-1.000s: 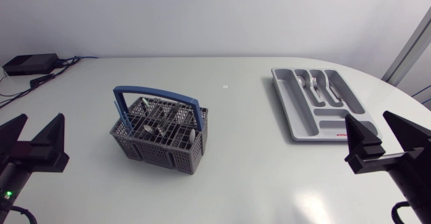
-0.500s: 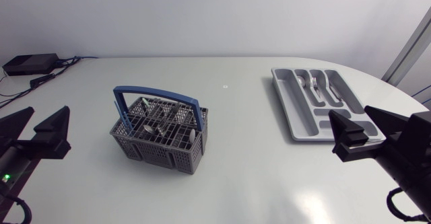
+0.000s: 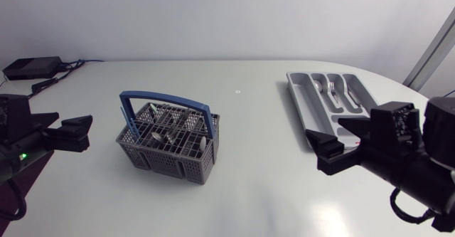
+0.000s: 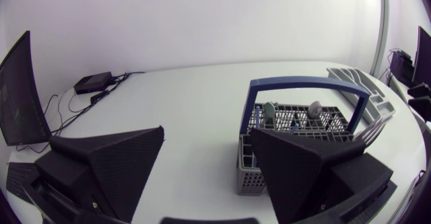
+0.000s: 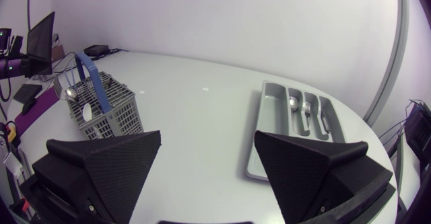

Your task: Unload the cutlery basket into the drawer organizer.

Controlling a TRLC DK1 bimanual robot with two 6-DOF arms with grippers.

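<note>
The left claw (image 4: 205, 131) gapes wide, with the cutlery basket (image 4: 246, 175) just ahead, by its right finger. The right claw (image 5: 207, 135) is open too, the drawer organizer (image 5: 269, 126) ahead.

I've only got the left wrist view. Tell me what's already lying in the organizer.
Observer: A spoon and a fork lie in neighbouring slots at the far end of the organizer.
Operator: Now report the right gripper.
Observer: The right gripper is open and empty, by the organizer's near end.
Operator: Check from above whether my left gripper touches the basket.
Observer: No. The left gripper is open and apart from the basket, off to its side.
</note>
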